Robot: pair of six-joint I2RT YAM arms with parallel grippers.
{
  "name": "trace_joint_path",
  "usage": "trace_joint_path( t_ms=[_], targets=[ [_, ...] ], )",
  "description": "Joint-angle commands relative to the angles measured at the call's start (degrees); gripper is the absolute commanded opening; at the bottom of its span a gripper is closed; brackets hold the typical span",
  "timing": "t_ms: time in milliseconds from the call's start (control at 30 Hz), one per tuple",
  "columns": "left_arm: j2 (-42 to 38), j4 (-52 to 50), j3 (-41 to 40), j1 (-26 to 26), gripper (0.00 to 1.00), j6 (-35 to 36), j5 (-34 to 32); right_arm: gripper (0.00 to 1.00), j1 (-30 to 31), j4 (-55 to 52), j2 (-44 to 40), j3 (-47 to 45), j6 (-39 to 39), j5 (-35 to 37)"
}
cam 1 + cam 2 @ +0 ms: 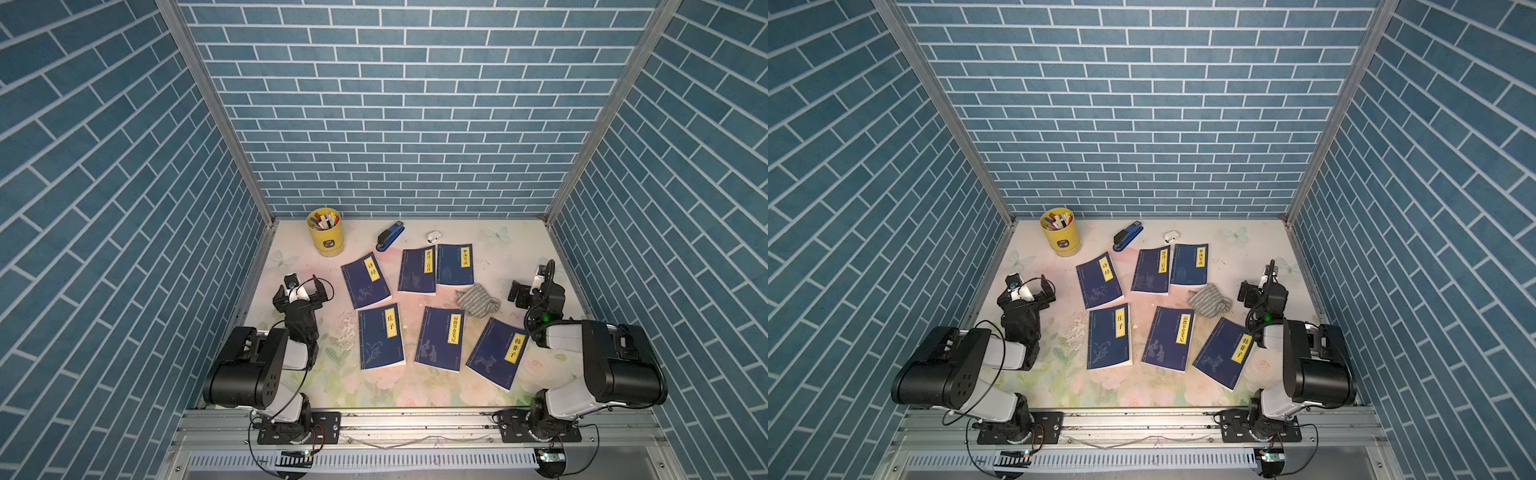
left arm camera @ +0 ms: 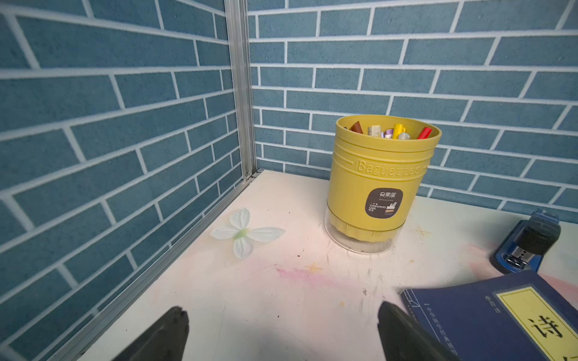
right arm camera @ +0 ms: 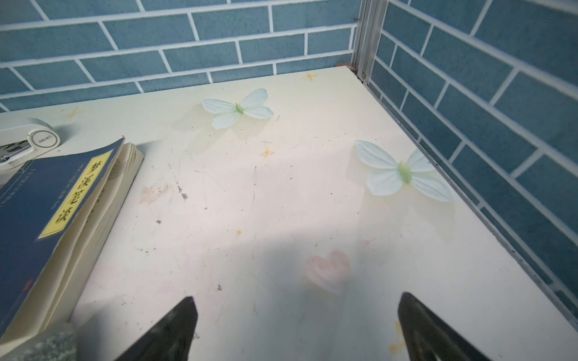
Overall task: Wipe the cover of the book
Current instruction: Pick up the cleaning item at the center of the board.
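Note:
Several dark blue books with yellow title labels lie flat on the floral table [image 1: 519,266]; the nearest to my left gripper is one book [image 1: 365,280], and another book [image 1: 455,264] lies by the right arm. A crumpled grey cloth [image 1: 478,300] [image 1: 1209,300] rests between the back right book and a front book [image 1: 496,353], touching neither gripper. My left gripper [image 1: 300,291] [image 2: 281,311] hangs open over bare table left of the books. My right gripper [image 1: 536,291] [image 3: 297,300] is open and empty too, right of the cloth [image 3: 53,343].
A yellow pen holder [image 1: 325,229] [image 2: 380,181] stands at the back left. A blue stapler [image 1: 390,235] [image 2: 528,243] and a small white stapler [image 1: 433,237] [image 3: 28,137] sit behind the books. Blue brick walls close in three sides.

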Motion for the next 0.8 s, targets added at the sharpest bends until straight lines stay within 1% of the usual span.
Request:
trace_joint_path(
  t_ms=[0, 633, 733, 767],
  targets=[
    [-0.2, 0.8, -0.46, -0.16, 1.0, 0.07, -0.27, 0.99, 0.24, 1.19, 0.56, 0.58, -2.16, 0.0],
    [-0.34, 0.82, -0.4, -0.16, 1.0, 0.18, -0.05, 0.99, 0.36, 1.14, 0.41, 0.5, -2.24, 0.33],
    [-2.28, -5.6, 2.3, -0.16, 1.0, 0.56, 1.2, 0.99, 1.06, -0.92, -0.78, 1.17, -2.0, 3.08],
    [-2.81, -8.44, 3.5, -0.16, 1.0, 0.48, 1.33, 0.99, 1.04, -3.72, -1.75, 2.24, -1.68, 3.79]
  ],
)
